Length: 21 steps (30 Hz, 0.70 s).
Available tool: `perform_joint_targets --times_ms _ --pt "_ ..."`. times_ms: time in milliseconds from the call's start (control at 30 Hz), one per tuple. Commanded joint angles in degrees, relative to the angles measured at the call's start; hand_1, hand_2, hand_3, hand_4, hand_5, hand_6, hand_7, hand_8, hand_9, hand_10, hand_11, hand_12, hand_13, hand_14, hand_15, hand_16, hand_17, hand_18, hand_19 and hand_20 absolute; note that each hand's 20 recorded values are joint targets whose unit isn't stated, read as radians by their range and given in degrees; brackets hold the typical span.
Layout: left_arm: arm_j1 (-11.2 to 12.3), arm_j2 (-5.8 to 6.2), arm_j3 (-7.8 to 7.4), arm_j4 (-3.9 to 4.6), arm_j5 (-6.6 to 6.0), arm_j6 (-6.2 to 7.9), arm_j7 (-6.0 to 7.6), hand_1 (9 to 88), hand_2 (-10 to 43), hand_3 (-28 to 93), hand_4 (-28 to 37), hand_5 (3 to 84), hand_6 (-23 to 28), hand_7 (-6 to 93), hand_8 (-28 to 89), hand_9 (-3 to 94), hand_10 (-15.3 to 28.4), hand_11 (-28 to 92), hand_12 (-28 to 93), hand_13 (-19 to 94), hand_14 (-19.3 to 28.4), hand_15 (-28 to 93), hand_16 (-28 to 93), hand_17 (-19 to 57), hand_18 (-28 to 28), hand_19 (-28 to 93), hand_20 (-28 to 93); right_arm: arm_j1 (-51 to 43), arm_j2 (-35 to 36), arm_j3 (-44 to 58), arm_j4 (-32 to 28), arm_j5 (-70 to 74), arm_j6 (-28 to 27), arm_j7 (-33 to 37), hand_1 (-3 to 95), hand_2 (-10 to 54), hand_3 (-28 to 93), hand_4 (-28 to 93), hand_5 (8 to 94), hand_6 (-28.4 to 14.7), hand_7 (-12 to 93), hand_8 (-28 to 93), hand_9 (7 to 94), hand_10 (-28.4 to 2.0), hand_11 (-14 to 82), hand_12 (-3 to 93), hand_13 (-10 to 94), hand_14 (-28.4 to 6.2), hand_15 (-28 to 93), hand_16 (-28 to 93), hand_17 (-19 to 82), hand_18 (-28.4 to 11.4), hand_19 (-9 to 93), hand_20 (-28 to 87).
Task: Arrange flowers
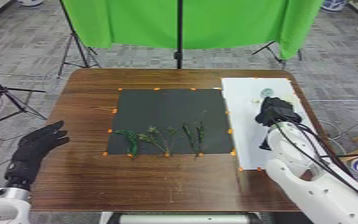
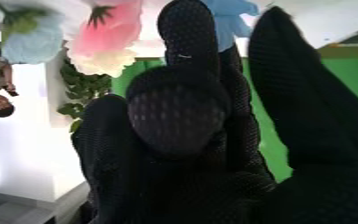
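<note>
Green leafy stems (image 1: 154, 141) lie on the near part of the flat black mat (image 1: 158, 110). Blue, pink and cream flowers (image 2: 111, 26) are beyond the right robot hand (image 1: 277, 111), its fingers loosely spread. Fingers open, the left robot hand (image 1: 37, 143) is at the brown wooden desk's (image 1: 82, 170) left edge.

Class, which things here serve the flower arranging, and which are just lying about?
For the job: leafy green sprigs; ruffled pink flower; pale blue flower; square dark-grey mat.
Just about: tall green cloth backdrop; slim black metal stand.
</note>
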Motion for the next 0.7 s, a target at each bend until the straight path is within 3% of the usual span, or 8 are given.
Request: perform_joint_targets --times_ms 33,267,500,633,700 --pt "0.7 -0.59 -0.31 -0.13 0.18 -0.54 -0.74 34.3 4.7 63 -18.3 43.2 7.2 8.8 -5 41.9 14.5 22 13 37 19.0 27 -1 10.0 13.8 17 21 -2.7 -1.0 -1.1 1.8 0.2 5.1 -2.0 57.4 -9.5 54 -10 72.4 -0.8 14 8 89.2 -10.8 16.9 40.6 94 -1.0 56 32 69 -9.6 93 48" --pt "1.0 -0.55 -0.61 -0.31 0.08 -0.28 -0.45 34.4 4.7 63 -18.3 43.2 7.2 8.9 -5 42.0 14.5 22 13 37 19.1 27 -1 10.0 13.9 17 21 -1.6 -0.3 -1.8 2.2 -0.7 9.3 -2.3 64.4 -9.5 52 -10 80.9 -2.6 20 14 93.2 -9.2 15.0 44.6 94 -0.1 59 29 70 -9.2 93 49" --pt "1.9 0.45 -1.94 -0.65 -0.54 0.33 0.00 34.5 4.7 63 -18.2 43.4 7.3 8.9 -5 42.2 14.5 22 13 37 19.1 27 -1 10.1 13.9 17 21 3.4 1.1 -1.3 -3.9 2.0 15.3 -4.0 65.2 -9.5 53 -10 81.5 -3.7 21 15 93.6 -9.1 15.7 44.2 94 0.0 59 29 71 -9.0 93 50" --pt "2.7 1.10 -3.41 -0.62 -1.77 2.03 0.76 34.6 5.1 62 -18.4 43.7 7.4 9.0 -6 42.5 14.7 22 13 38 19.1 27 -1 10.2 13.9 17 21 11.2 -0.5 -5.4 -6.6 9.1 19.1 -9.0 65.1 -9.5 53 -11 81.5 -3.8 21 15 93.7 -9.2 15.9 44.3 94 0.0 59 29 71 -9.0 93 50" --pt "3.1 1.21 -3.96 -0.40 -2.41 3.02 1.24 34.8 8.5 63 -19.2 44.1 7.3 9.2 -6 43.0 14.7 22 13 38 19.1 27 -1 10.4 13.8 17 21 16.0 -2.8 -8.4 -6.3 15.1 20.3 -14.1 65.1 -9.5 53 -11 81.5 -3.8 21 15 93.7 -9.2 15.7 44.5 94 0.0 59 30 71 -8.9 93 50"
